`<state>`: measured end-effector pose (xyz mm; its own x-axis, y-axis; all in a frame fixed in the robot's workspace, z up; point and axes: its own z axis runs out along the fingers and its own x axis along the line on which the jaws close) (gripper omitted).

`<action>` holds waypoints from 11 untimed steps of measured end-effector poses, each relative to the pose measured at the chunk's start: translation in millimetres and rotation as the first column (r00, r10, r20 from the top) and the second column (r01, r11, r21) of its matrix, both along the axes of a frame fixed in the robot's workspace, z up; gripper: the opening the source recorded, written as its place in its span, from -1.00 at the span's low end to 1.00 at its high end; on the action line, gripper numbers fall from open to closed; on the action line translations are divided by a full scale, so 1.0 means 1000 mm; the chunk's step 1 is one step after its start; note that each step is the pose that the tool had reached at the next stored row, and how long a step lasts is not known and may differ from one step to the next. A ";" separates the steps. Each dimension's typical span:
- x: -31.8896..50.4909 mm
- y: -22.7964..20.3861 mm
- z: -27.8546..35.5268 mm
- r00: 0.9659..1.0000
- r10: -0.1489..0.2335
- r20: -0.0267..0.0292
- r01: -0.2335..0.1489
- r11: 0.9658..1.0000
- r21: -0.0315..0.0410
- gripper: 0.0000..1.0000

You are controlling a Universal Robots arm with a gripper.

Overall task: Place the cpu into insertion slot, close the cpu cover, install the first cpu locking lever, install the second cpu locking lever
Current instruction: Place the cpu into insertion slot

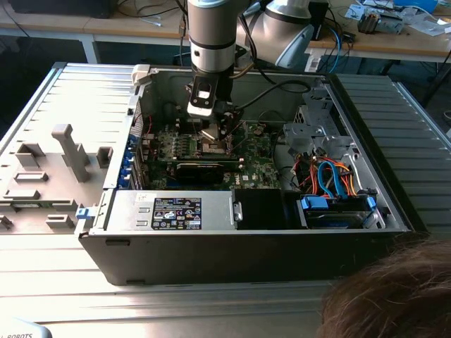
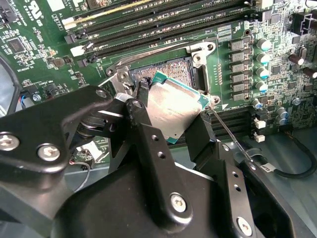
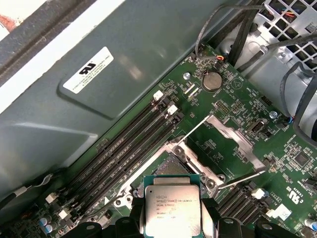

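My gripper (image 1: pixel 211 138) reaches down into the open computer case over the green motherboard (image 1: pixel 257 158). It is shut on the cpu (image 2: pixel 173 106), a silvery square chip with a green edge, with black fingers (image 2: pixel 143 106) on two opposite sides. The chip hangs tilted just above the insertion slot (image 2: pixel 171 67), whose dark pin field shows past the chip's edge. In the first wrist view the cpu (image 3: pixel 172 206) sits just short of the insertion slot (image 3: pixel 171 162). The cpu cover (image 3: pixel 232 141) stands swung open beside the socket. A thin locking lever (image 3: pixel 242 177) sticks out, unlatched.
Long black memory slots (image 3: pixel 124 153) run beside the socket. The case's grey wall (image 3: pixel 124 84) is close behind them. Cables and a blue drive bay (image 1: pixel 335 204) fill the exterior view's right. A grey parts fixture (image 1: pixel 49 176) lies outside the case, and a person's hair (image 1: pixel 394 296) shows in front.
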<state>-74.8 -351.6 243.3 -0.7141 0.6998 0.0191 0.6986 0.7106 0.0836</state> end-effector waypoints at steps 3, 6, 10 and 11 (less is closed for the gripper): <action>0.0000 0.0000 -0.0001 1.000 -0.005 0.000 0.005 1.000 0.000 0.08; 0.0000 0.0000 -0.0003 1.000 -0.010 0.000 0.010 1.000 0.000 0.08; 0.0000 0.0000 -0.0005 1.000 -0.017 0.000 0.017 1.000 0.000 0.08; 0.0000 0.0000 -0.0005 1.000 -0.019 0.000 0.019 1.000 0.000 0.08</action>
